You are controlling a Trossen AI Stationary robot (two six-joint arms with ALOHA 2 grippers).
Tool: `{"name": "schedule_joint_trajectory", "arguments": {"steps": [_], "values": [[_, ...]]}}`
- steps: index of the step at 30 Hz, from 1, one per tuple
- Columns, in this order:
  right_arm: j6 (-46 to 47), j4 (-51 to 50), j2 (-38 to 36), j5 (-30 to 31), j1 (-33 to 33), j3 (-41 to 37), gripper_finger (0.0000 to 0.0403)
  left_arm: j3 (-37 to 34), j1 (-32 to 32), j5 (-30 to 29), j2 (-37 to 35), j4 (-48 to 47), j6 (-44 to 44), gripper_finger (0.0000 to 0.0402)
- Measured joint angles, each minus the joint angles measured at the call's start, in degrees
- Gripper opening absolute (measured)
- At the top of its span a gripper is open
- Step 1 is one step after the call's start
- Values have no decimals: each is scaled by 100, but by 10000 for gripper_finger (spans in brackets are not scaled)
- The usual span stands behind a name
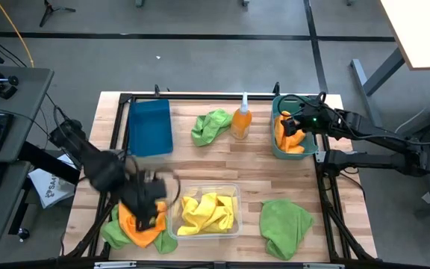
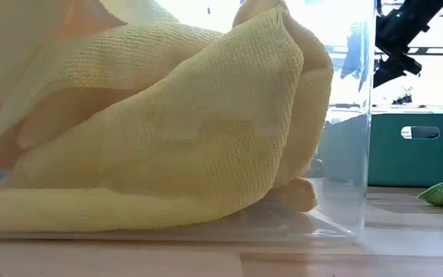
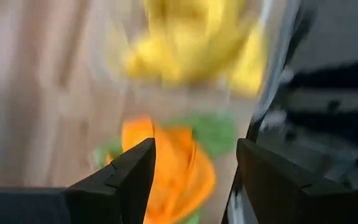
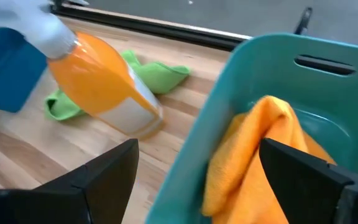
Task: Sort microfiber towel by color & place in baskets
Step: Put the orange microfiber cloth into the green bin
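My left gripper [image 1: 149, 211] hovers open above an orange towel [image 3: 173, 165] that lies on a green towel [image 1: 110, 233] at the near left of the table, beside the clear basket [image 1: 234, 224] of yellow towels [image 1: 207, 211]. My right gripper [image 1: 298, 119] is open over the teal basket [image 4: 253, 93], which holds orange towels [image 4: 253, 149]. One green towel [image 1: 285, 226] lies near right, another [image 1: 210, 125] far centre. The dark blue basket [image 1: 150, 127] stands far left.
An orange spray bottle [image 1: 241, 119] with a white nozzle stands between the far green towel and the teal basket. A black frame [image 1: 200, 96] runs along the table's far edge. Bare wood lies in the middle of the table.
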Motion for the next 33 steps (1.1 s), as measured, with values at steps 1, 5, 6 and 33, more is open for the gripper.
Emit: {"name": "schedule_joint_trajectory", "arguments": {"steps": [1,5,6,33], "values": [[-7,38,0,-9,0,1,330,-347,-183,110,-3,159,-203,213],[4,100,0,-51,-2,1,330,-1568,-755,619,-123,635,-1369,213],[3,93,0,-90,-2,1,330,-1806,-837,678,-188,688,-1739,213],[8,43,4,-107,-2,1,330,-3884,-502,675,-629,2129,-4188,19]]}}
